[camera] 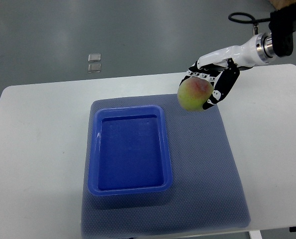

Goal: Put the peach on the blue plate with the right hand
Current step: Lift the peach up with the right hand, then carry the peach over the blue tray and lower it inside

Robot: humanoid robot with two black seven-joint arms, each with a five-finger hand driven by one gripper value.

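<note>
Nearest the robot's side, a grey-blue textured mat [207,189] covers the middle of the white rectangular desk [33,164], its near edge almost reaching the desk's front edge. On the left half of that mat sits the deep blue rectangular plastic plate [129,187], a shallow tray with raised walls and nothing inside it. Farther back, over the mat's far right corner, the robot's right hand [212,82], white with black finger segments, is clasped around a round green-yellow peach with a red blush [194,94]; the fruit hangs in the air, up and to the right of the plate's far right corner and apart from it. Beyond the desk's far edge, two small clear square pieces [94,63] lie on the grey floor [152,35].
</note>
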